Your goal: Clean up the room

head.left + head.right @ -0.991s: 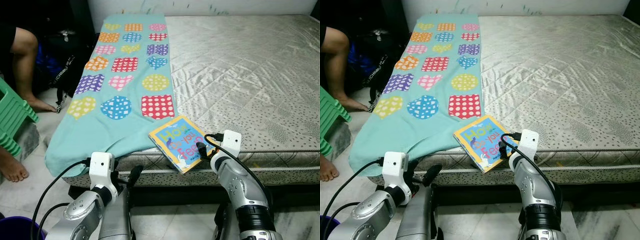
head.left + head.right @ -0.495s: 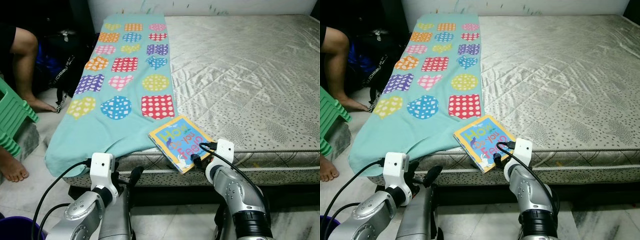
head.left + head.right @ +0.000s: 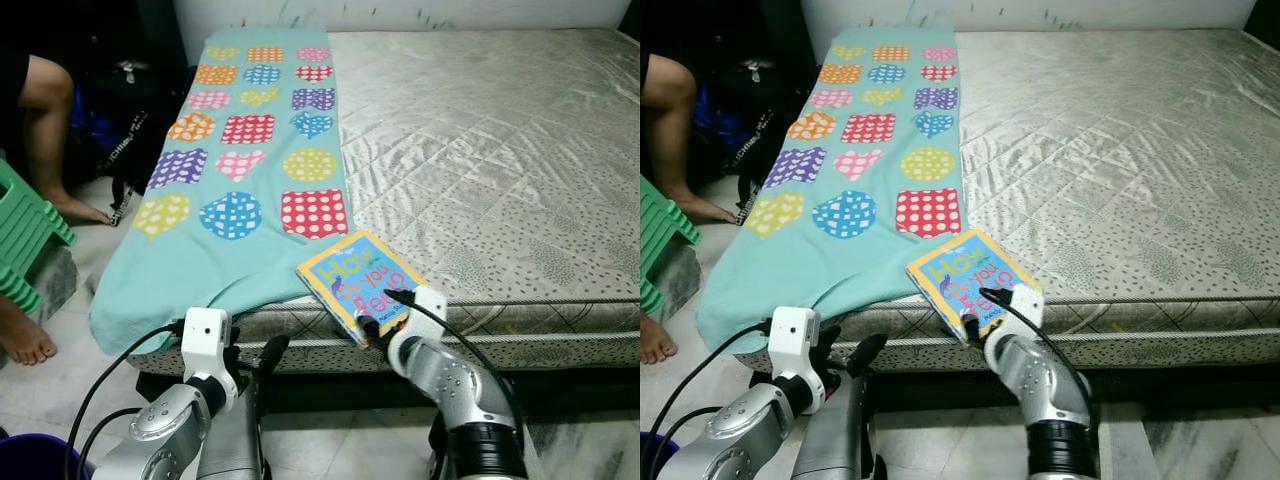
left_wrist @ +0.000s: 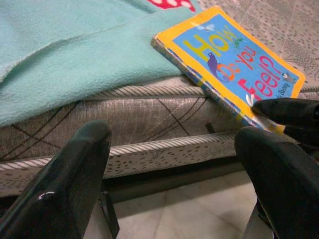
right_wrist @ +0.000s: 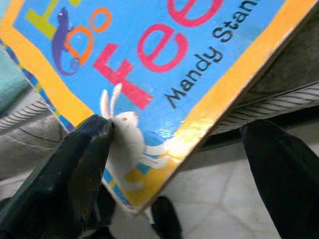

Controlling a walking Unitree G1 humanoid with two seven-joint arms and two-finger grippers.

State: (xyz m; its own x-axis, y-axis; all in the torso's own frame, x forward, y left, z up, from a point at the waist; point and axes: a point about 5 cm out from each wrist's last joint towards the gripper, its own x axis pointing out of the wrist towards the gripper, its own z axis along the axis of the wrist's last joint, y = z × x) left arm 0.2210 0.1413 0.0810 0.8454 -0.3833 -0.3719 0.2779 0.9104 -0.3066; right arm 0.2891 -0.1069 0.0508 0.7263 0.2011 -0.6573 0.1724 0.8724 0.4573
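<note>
A children's board book (image 3: 360,281) with a blue cover and yellow border lies at the bed's near edge, one corner hanging past the mattress (image 3: 500,150). My right gripper (image 3: 378,312) is open at that overhanging corner. In the right wrist view one finger (image 5: 75,174) touches the book's (image 5: 164,59) edge and the other stands well off to the side. My left gripper (image 4: 169,137) is open and holds nothing, low in front of the mattress side, left of the book (image 4: 229,59).
A teal blanket (image 3: 250,170) with dotted shapes runs down the bed's left side and droops over the near edge. On the left are a person's leg (image 3: 50,110) and foot (image 3: 25,340), a green stool (image 3: 25,230) and a black bag (image 3: 120,130).
My right gripper has slid left and nearer, from the book's right edge to its overhanging near corner. The book and the left gripper have stayed put.
</note>
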